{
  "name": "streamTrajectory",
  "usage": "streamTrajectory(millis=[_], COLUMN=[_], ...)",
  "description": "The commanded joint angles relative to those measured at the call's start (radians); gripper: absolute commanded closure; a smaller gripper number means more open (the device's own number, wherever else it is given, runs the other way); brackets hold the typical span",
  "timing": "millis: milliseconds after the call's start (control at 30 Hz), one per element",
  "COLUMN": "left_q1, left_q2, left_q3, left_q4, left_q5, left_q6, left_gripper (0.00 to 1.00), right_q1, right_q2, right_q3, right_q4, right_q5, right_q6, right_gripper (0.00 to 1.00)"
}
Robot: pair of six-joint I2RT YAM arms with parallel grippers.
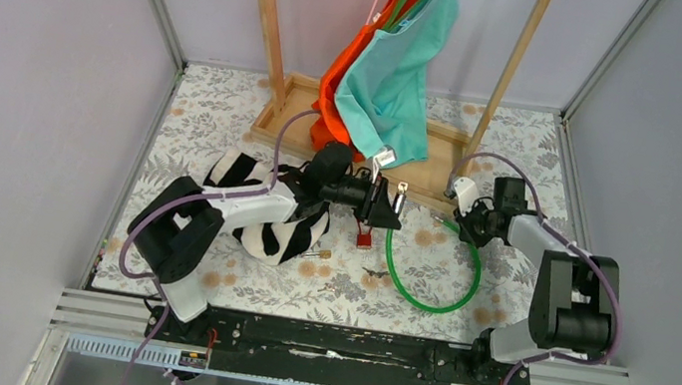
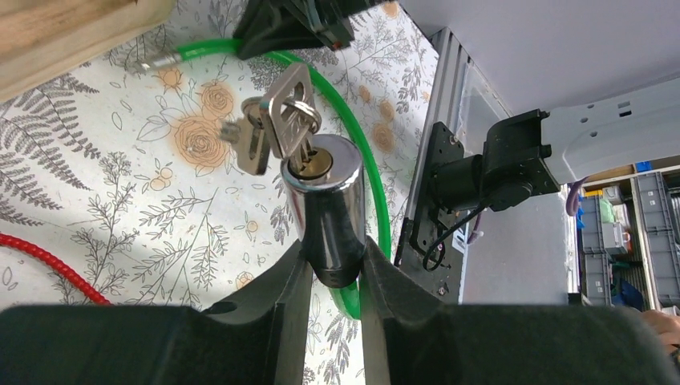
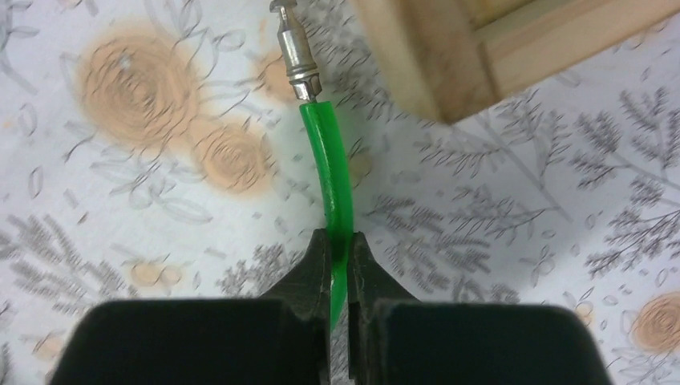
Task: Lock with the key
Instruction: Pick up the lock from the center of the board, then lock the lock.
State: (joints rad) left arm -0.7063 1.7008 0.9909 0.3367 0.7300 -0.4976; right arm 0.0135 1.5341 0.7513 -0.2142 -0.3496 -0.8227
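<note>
Left gripper (image 2: 333, 261): fingers clamped on the chrome lock barrel (image 2: 325, 200), held above the floral cloth (image 2: 96, 208). The key (image 2: 290, 112) sits in the keyhole, with a spare key (image 2: 248, 144) on its ring.

Right gripper (image 3: 340, 253): fingers pinched on the green cable (image 3: 327, 176), just behind its bare metal pin (image 3: 295, 48), near the wooden rack base (image 3: 449, 56).

Step, by judgement: bringing pin to barrel. The next move calls for lining up the pin with the barrel's socket, pushing it home, then turning the key.

Teal garment (image 1: 398, 80) on wooden rack (image 1: 269, 11); striped cloth (image 1: 282, 237)
</note>
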Motion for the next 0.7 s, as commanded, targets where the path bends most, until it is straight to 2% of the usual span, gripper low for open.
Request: streamTrajectory(millis=[0, 267, 500, 667], left_q1=[0.019, 0.037, 0.059, 0.086], left_q2=[-0.059, -0.12, -0.174, -0.177], left_q3=[0.013, -0.025, -0.089, -0.151], left_q4=[0.038, 0.073, 0.134, 0.331], left_q5=[0.012, 0.084, 0.116, 0.236], left_q6=[0.06, 0.162, 0.2, 0.133], left_gripper=[1.0, 1.0, 1.0, 1.0], right_q1=[0.0, 0.004, 0.064, 0.153], right_q2=[-0.103, -0.247, -0.372, -0.455], right_q3=[-0.006, 0.118, 0.179, 0.193], right_q4=[-0.173, -0.375, -0.444, -0.465], right_q5=[-0.043, -0.295, -0.368, -0.393], right_q6=[-0.072, -0.012, 0.049, 0.1], right_gripper=[1.0, 1.0, 1.0, 1.0])
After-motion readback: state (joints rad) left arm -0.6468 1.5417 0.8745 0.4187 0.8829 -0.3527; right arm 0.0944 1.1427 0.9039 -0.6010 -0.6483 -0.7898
